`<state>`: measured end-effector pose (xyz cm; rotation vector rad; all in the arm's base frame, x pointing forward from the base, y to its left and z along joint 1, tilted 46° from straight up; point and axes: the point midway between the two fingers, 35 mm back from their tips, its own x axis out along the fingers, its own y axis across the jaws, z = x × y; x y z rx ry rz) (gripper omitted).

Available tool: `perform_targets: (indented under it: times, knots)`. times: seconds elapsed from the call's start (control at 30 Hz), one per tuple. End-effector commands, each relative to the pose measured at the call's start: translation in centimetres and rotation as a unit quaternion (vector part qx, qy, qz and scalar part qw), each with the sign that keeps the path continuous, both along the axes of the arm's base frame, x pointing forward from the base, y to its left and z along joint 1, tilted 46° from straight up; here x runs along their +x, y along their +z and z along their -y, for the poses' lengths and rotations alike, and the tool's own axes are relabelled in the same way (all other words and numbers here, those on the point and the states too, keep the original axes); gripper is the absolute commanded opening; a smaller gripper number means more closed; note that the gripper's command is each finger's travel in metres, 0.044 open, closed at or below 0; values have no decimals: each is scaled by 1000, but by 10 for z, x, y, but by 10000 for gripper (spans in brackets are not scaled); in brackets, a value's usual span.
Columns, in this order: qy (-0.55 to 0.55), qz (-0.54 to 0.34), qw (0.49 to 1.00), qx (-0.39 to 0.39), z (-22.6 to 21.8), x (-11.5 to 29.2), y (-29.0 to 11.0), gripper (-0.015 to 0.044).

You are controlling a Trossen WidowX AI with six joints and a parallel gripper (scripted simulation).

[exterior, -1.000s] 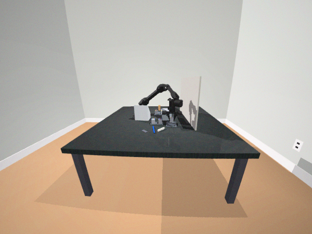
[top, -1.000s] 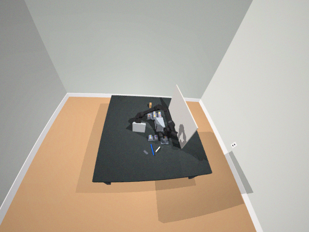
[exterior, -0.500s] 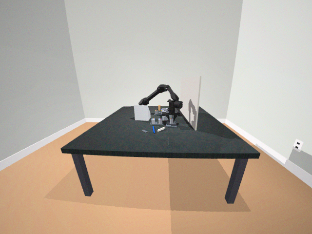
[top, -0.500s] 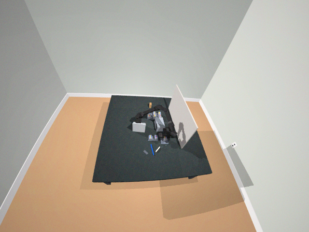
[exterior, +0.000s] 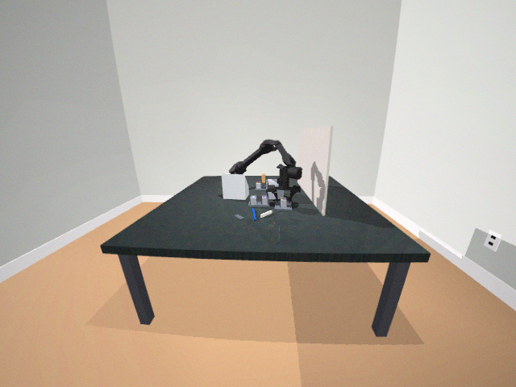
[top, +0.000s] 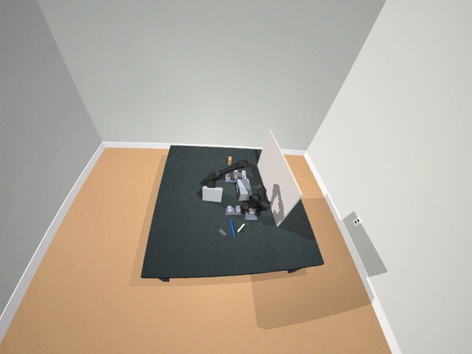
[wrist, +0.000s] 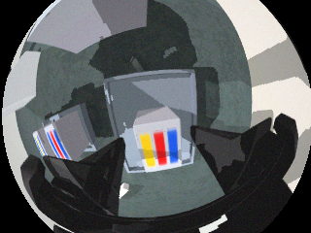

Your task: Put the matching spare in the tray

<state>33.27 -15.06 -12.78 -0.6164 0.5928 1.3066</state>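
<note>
The back of the white box-shaped mounted unit (top: 243, 189) is hidden, so its code cannot be read. The small grey spare block with yellow, red and blue stripes (wrist: 158, 144) sits in the shallow grey tray (wrist: 174, 89). The black parallel-jaw gripper (wrist: 159, 165) hangs above it, spread wide, holding nothing.

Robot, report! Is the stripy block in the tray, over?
Tool open, empty. Yellow-red-blue spare sitting in tray. Nothing blocking, over.
</note>
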Motion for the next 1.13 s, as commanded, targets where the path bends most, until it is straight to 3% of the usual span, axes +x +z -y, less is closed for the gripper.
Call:
perform_targets:
  times: [0.0,0.3,1.1]
  knots:
    - [0,1,1000,0,0,0,0,440]
    - [-3,0,1000,-1,74,-19,75,440]
    - [-12,4,1000,-5,75,-17,71,440]
